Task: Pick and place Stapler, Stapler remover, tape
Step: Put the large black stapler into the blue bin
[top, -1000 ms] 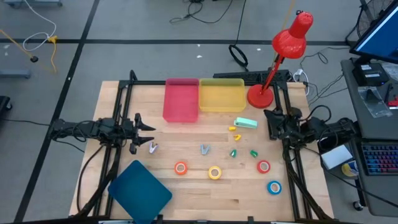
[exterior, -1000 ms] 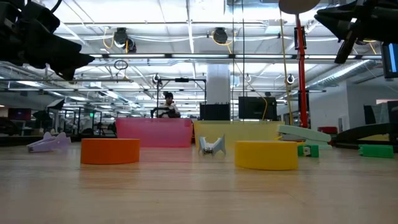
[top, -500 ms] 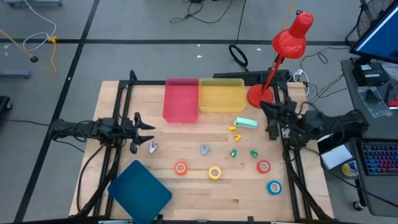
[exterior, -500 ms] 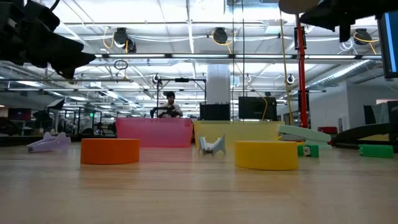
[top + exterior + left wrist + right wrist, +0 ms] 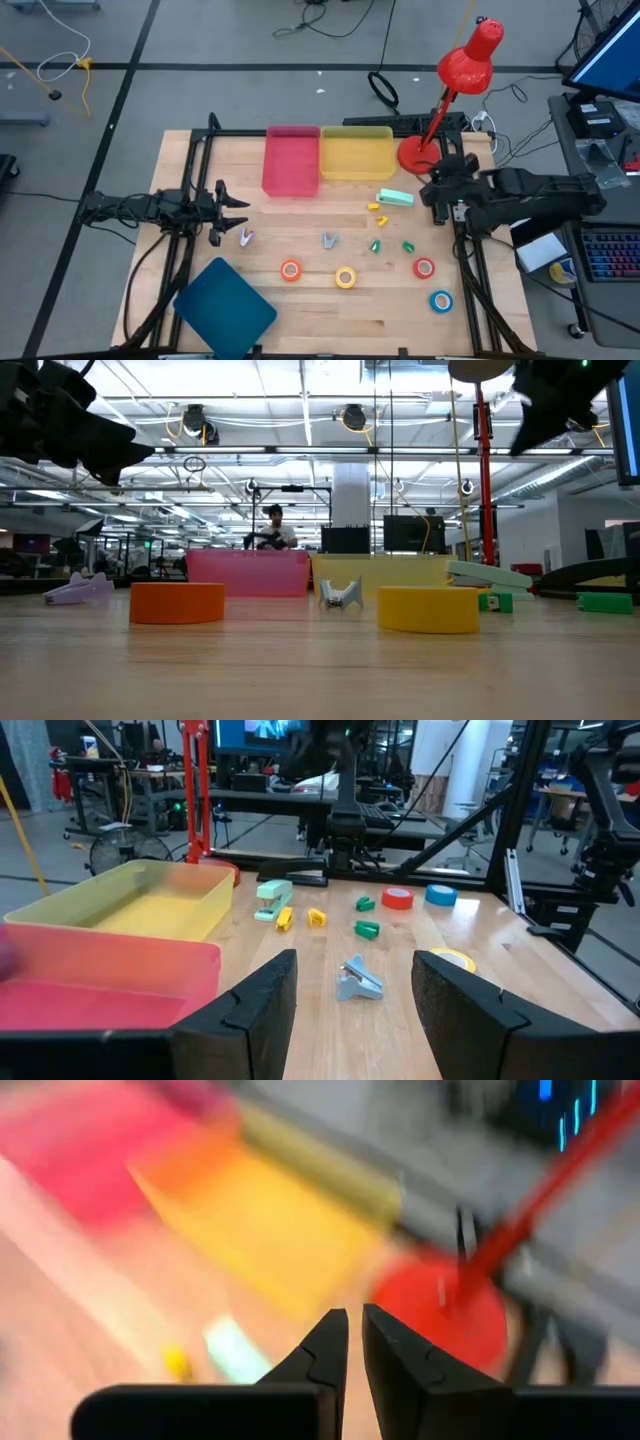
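The mint-green stapler (image 5: 395, 198) lies on the table's right half, near the yellow bin. Two small stapler removers rest on the wood: a lilac one (image 5: 246, 237) and a grey-blue one (image 5: 329, 240). The tape rolls lie flat along the near side: orange (image 5: 290, 269), yellow (image 5: 345, 277), red (image 5: 424, 267), blue (image 5: 441, 300). My right gripper (image 5: 430, 188) hangs above the table's right edge, just right of the stapler, shut and empty (image 5: 355, 1342). My left gripper (image 5: 228, 205) waits open at the left edge, near the lilac remover (image 5: 355, 995).
A pink bin (image 5: 291, 160) and a yellow bin (image 5: 356, 153) sit side by side at the far edge. The red lamp's base (image 5: 418, 153) stands close to my right gripper. A teal board (image 5: 225, 310) lies at the near left corner. Small yellow (image 5: 375, 208) and green (image 5: 408, 246) pieces lie near the stapler.
My right arm has come down and swung above the table's right edge, its gripper turning toward the far edge and the lamp base. Nothing on the table has moved.
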Motion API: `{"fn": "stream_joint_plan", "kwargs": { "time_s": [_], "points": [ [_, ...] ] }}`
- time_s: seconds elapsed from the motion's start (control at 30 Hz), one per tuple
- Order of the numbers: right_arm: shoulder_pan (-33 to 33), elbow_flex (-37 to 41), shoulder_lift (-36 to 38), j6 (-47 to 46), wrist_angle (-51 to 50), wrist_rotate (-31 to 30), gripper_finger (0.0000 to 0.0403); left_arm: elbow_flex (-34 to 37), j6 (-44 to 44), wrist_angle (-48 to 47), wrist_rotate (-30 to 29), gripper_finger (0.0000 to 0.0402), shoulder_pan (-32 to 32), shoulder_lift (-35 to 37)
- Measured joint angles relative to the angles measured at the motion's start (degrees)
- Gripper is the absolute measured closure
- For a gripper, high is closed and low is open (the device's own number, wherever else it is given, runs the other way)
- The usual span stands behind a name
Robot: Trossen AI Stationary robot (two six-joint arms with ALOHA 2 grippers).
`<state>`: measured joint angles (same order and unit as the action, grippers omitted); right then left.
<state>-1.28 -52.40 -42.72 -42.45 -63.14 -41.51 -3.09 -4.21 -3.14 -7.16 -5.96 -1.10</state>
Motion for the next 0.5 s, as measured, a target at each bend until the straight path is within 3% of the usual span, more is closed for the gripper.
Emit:
{"fn": "stream_joint_plan", "kwargs": {
  "time_s": [0.1, 0.23, 0.5],
  "points": [
    [4.3, 0.0, -2.8, -5.6, -8.3, 6.8, 0.0372, 0.0, 0.0, 0.5, -0.2, 0.0204, 0.0, 0.0],
    [8.6, 0.0, -5.3, -7.4, -12.9, 10.2, 0.0355, 0.0, -0.1, 2.1, -1.6, 0.0204, 0.0, 0.0],
    [15.1, 0.0, -8.2, -6.4, -12.7, 15.4, 0.0248, 0.0, -0.2, 5.1, -2.0, 0.0204, 0.0, 0.0]
  ]
}}
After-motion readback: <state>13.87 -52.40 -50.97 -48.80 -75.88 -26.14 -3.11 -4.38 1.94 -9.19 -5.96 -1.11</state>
